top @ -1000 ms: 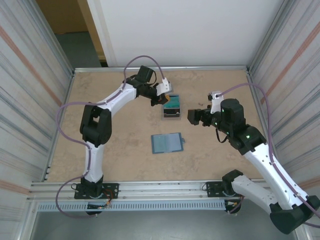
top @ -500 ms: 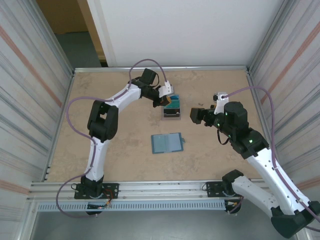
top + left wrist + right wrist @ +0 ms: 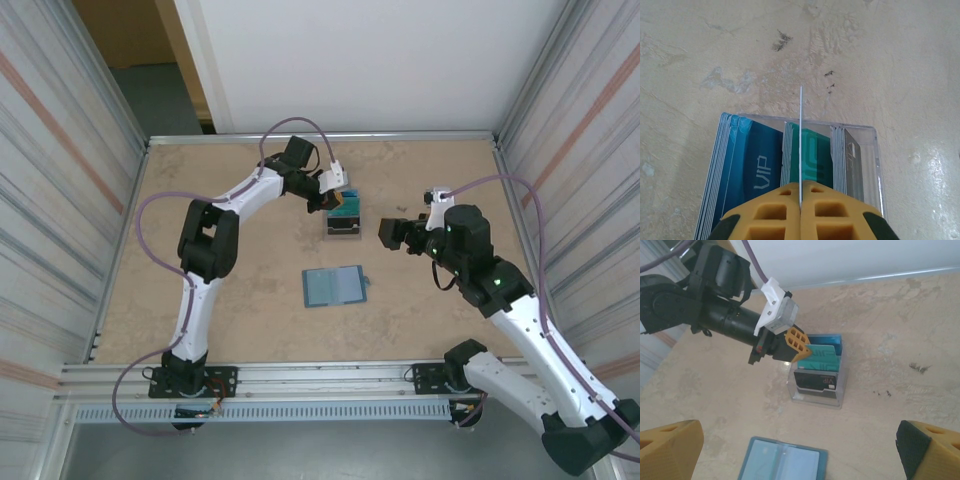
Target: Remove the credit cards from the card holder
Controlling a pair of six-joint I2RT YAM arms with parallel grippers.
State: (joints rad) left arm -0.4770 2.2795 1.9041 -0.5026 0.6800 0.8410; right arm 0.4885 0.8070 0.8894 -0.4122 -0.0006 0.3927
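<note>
Left pincer (image 3: 338, 199) is pinching one teal credit card (image 3: 801, 135), held on edge just above the clear stand (image 3: 344, 222). The card holder (image 3: 335, 286) lies open on the table (image 3: 250, 300), nearer, long axis left-right. Right pincer (image 3: 392, 233) hangs spread wide.

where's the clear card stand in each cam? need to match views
Top external: clear card stand, table centre, beyond the open wallet.
Left wrist: stand at bottom centre, under the left gripper.
Right wrist: stand at centre.
Shared landmark: teal card pinched in the left gripper's shut jaws above the stand.
</note>
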